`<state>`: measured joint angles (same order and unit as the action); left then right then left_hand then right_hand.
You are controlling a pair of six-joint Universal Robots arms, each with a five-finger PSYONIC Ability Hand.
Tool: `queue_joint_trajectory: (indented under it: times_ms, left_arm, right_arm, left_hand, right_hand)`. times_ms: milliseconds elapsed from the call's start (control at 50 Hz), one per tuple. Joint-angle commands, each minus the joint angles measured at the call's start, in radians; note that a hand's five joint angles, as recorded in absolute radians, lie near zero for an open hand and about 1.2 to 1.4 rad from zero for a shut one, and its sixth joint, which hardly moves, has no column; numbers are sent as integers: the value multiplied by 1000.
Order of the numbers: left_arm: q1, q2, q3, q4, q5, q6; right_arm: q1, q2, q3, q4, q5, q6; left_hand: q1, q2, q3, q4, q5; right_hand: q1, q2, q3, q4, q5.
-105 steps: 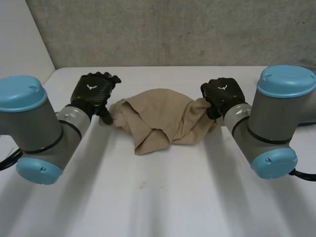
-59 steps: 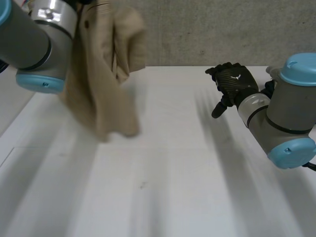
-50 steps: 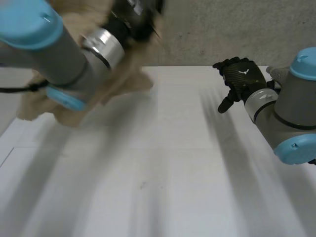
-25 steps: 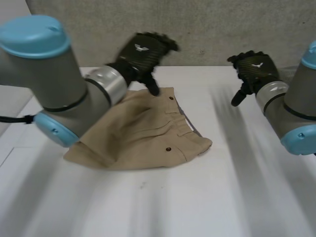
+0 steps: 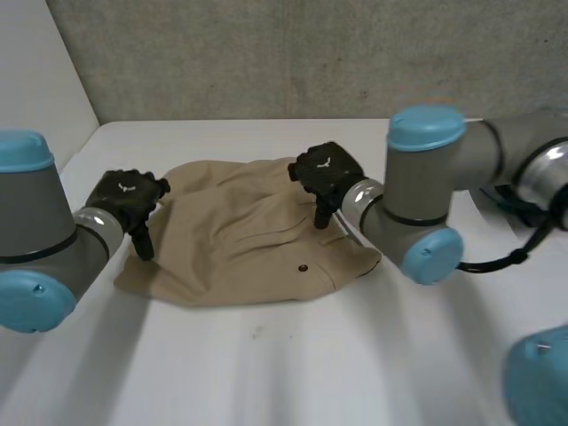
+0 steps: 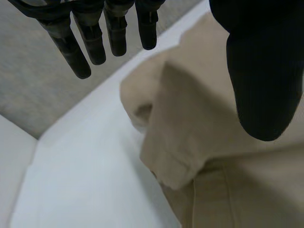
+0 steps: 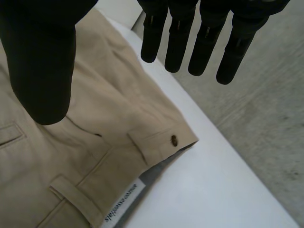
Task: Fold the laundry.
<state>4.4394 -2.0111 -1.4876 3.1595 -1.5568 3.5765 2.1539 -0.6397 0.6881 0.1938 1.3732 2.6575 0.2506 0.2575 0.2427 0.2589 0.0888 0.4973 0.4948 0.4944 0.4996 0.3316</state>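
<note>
khaki garment (image 5: 240,244) (trousers or shorts, can't tell) lies rumpled on the white table (image 5: 293,373), slightly toward 9 o'clock of centre. Long axis runs roughly 9-to-3 in my head view.

Waistband (image 7: 133,90) is the 3 o'clock end. Right wrist view gives me its button (image 7: 174,139) and label (image 7: 119,205) at the corner. The 9 o'clock end is bunched, with a doubled-over hem (image 6: 175,156).

right hand (image 5: 325,170) is over the cloth's 1 o'clock edge, palm down above the waistband. Its fingers (image 7: 179,42) are straight, thumb spread wide, nothing held. The buttoned corner lies just past the fingertips, so this hand is nearer that end.

left hand (image 5: 131,197) is at the cloth's 9 o'clock edge. Fingers (image 6: 116,33) are straight and parted from the thumb, empty, with the hem under the gap between them. Can't tell if either hand touches fabric.

My read: not folded yet. Next I'd pinch one end with each hand and pull along the 9-3 axis to flatten. The risk is grabbing only the top layer at the doubled hem.
</note>
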Motion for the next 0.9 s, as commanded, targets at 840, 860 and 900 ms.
queue_joint_trajectory:
  times_ms: [840, 860, 900]
  left_arm:
    - [-6, 271, 113, -153, 185, 50]
    - [-9, 299, 106, -218, 207, 73]
    - [-9, 319, 95, -289, 228, 94]
  right_arm:
    - [-74, -241, 52, 347, 44, -211]
    - [-81, -306, 126, 415, 49, -269]
    - [-89, -369, 204, 472, 52, -324]
  left_hand:
    - [1146, 1139, 1154, 1137, 1133]
    - [1146, 1139, 1154, 1137, 1133]
    - [1146, 1139, 1154, 1137, 1133]
  right_hand:
    - [899, 901, 902, 897, 890]
    - [899, 901, 902, 897, 890]
    - [899, 901, 902, 897, 890]
